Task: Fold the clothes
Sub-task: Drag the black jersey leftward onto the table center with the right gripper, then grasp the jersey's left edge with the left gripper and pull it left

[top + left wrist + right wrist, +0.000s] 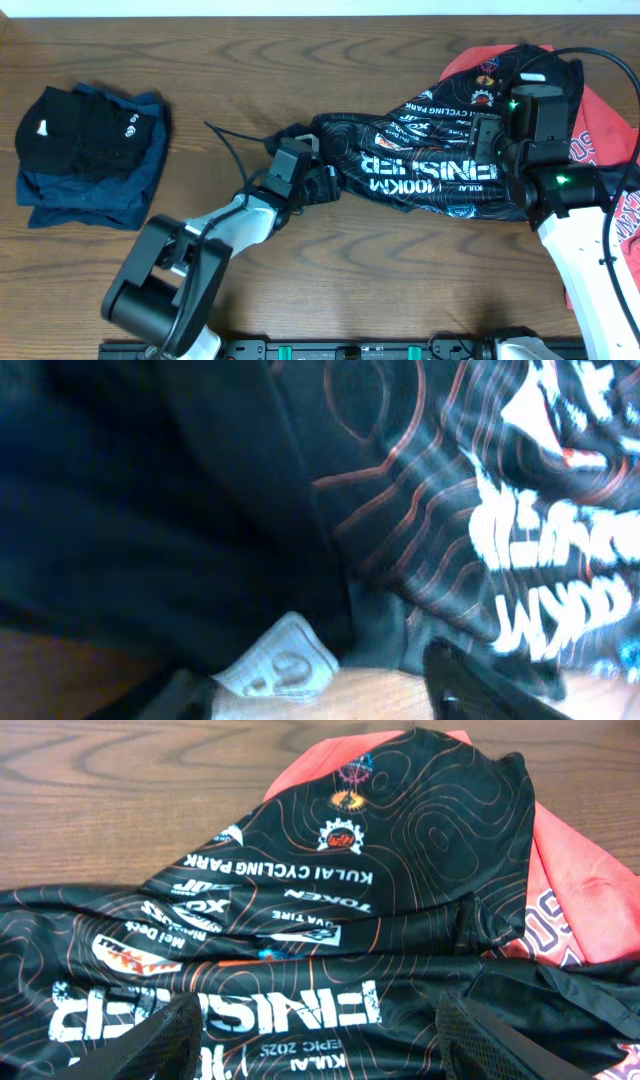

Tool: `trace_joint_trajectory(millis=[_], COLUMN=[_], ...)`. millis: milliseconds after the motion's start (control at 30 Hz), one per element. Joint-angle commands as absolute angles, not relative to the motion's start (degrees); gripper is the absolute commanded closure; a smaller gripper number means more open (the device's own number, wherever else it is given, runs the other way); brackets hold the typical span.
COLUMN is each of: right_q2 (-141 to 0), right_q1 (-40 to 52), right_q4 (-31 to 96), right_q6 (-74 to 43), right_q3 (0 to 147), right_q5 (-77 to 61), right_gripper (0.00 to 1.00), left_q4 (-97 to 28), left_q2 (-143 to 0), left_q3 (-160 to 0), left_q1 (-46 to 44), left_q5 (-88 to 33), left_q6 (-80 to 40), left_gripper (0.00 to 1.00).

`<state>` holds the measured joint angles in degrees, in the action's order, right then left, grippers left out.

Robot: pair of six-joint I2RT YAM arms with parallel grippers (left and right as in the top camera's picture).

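The clothes lie at centre right. A black jersey (430, 165) with orange contour lines and white logos stretches sideways, its right part resting on a red T-shirt (600, 130). My left gripper (312, 178) is at the jersey's left end, low over the table. In the left wrist view the black fabric (250, 510) fills the frame, and a white label (282, 665) and bare wood show between the parted fingers (475, 682). My right gripper (482, 145) hovers open above the jersey's right half. Its fingers (150, 1045) straddle the big white lettering (280, 1010), and the red T-shirt (580, 910) shows behind.
A folded pile (85, 150) sits at the far left of the wooden table (350, 60), a black garment on top of navy ones. A thin black cable (228, 140) runs over the wood toward the left arm. The table's front rail (330, 350) is below.
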<state>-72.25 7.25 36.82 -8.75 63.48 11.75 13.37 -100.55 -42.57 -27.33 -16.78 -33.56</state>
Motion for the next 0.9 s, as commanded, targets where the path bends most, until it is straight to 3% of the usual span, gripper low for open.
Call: trace_joint_trajectory(millis=[0,33,67,233,433,667,867], right_q2=[-71.64,-71.64,-71.64,-71.64,-71.64,-71.64,-71.64], right_q1=[6.76,6.76,6.76,6.7,5.76,5.52,5.52], right_q4=[37.21,37.28,37.39,38.17,38.85,39.59,39.77], right_q6=[-9.63,-9.63,-9.63,-9.63,-9.65,-9.63,-9.63], right_q3=[63.75,63.75,63.75,63.75,63.75,63.75,63.75], right_q5=[11.57,11.57,11.57,11.84,12.21,12.21,12.19], right_gripper=[0.27,0.27,0.27,0.28,0.27,0.28,0.28], left_q4=[14.0,14.09,14.04,11.03,6.28,10.15,12.12], left_q2=[-102.45,-102.39,-102.1,-97.97,-85.41,-80.09,-83.44], left_q3=[-43.0,-43.0,-43.0,-43.0,-43.09,-46.89,-50.43], left_q1=[-27.29,-27.29,-27.09,-25.45,-18.63,-2.79,4.69], left_q5=[-11.77,-10.55,-10.2,-9.58,1.8,3.62,1.23], left_q6=[-34.54,-34.44,-34.09,-27.68,-16.71,-16.32,-16.05], left_gripper=[0.69,0.88,0.94,0.94,0.94,0.94,0.94])
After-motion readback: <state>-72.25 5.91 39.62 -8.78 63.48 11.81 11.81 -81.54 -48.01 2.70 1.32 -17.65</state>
